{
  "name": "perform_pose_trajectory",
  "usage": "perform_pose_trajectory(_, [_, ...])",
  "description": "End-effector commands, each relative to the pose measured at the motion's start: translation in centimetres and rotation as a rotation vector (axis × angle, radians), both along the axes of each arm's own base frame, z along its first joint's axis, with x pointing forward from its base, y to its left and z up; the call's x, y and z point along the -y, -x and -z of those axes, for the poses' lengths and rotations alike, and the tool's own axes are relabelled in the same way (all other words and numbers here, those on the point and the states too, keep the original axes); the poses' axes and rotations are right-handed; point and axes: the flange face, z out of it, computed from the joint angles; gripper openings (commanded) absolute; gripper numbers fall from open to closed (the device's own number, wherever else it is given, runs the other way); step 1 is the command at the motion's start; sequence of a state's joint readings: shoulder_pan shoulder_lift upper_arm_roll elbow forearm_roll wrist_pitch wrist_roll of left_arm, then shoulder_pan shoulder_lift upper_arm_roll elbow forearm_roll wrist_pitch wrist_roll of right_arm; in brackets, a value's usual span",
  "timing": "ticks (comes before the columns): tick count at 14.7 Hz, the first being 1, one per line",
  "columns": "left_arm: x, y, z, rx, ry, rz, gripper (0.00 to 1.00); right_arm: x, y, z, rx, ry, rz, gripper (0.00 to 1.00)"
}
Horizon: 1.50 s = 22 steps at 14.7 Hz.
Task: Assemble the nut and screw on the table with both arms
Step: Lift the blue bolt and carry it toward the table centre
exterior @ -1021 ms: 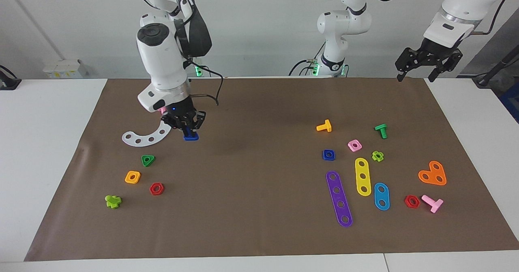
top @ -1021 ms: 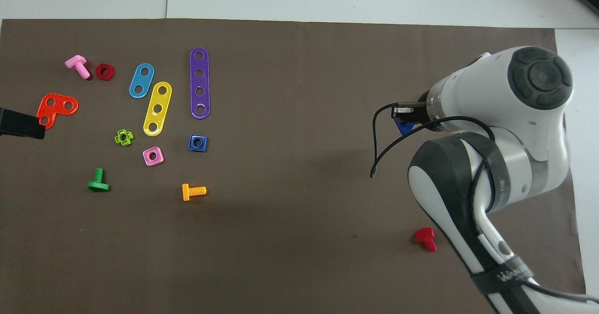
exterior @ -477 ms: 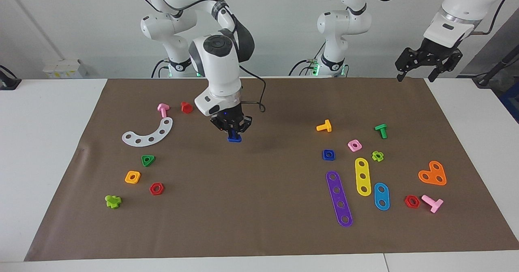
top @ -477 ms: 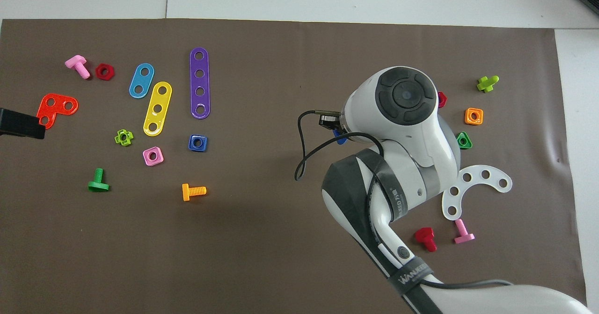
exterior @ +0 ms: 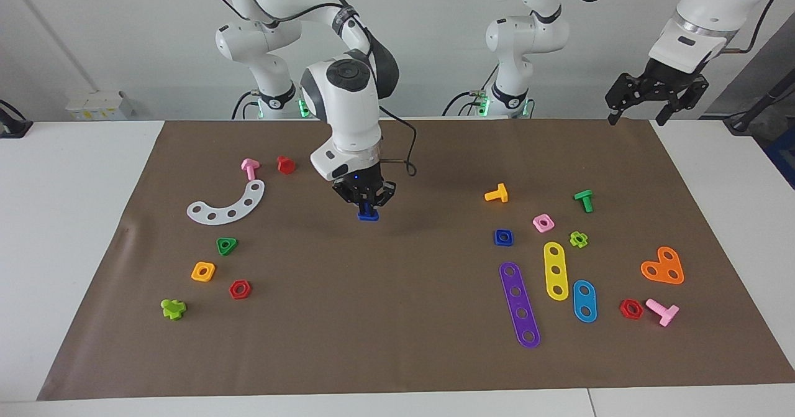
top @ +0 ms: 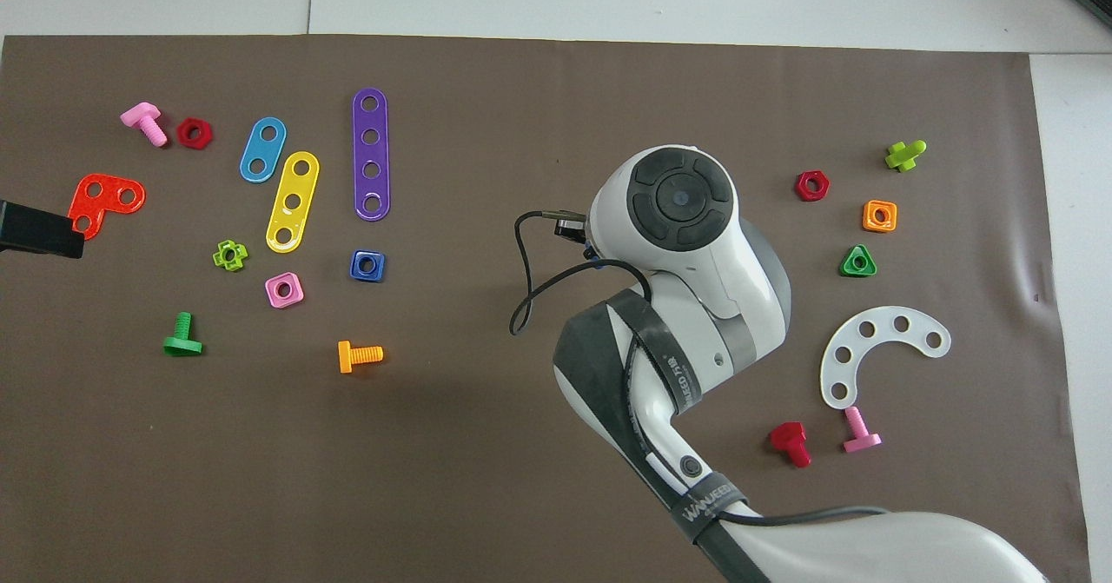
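One dark-blue screw hung head-down in the clenched right gripper over the middle of the table, its flat head low and stubby shaft pinched between the fingers. To do this step well, it should be kept vertical and steady. The dark-blue square nut lay near the purple strip. The left gripper waited, released, over the table's edge.
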State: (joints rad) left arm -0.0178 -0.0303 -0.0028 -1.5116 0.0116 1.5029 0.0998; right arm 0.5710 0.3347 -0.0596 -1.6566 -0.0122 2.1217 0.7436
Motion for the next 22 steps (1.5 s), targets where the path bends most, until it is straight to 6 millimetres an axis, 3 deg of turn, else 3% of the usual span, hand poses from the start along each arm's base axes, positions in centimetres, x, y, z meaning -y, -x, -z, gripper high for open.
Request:
perform_pose_trajectory(1, [-0.3, 0.9, -0.1, -0.003, -0.003, 0.001, 1.00, -0.6, -0.4, 0.1, 0.019, 0.006, 0.025, 0.00])
perform_pose_trajectory(6, [-0.3, 0.9, -0.1, -0.003, -0.003, 0.001, 1.00, -2.8, 0.6, 1.8, 0.021, 0.008, 0.022, 0.00])
perform_pose_trajectory(12, [-0.4, 0.9, -0.1, -0.003, -0.003, -0.001, 1.00, -6.8, 1.7, 6.6, 0.052, 0.050, 0.045, 0.00])
perform_pose_trajectory(22, [-0.2, 1.0, -0.1, -0.012, -0.003, -0.003, 1.00, -8.1, 2.9, 10.8, 0.066, 0.047, 0.048, 0.00])
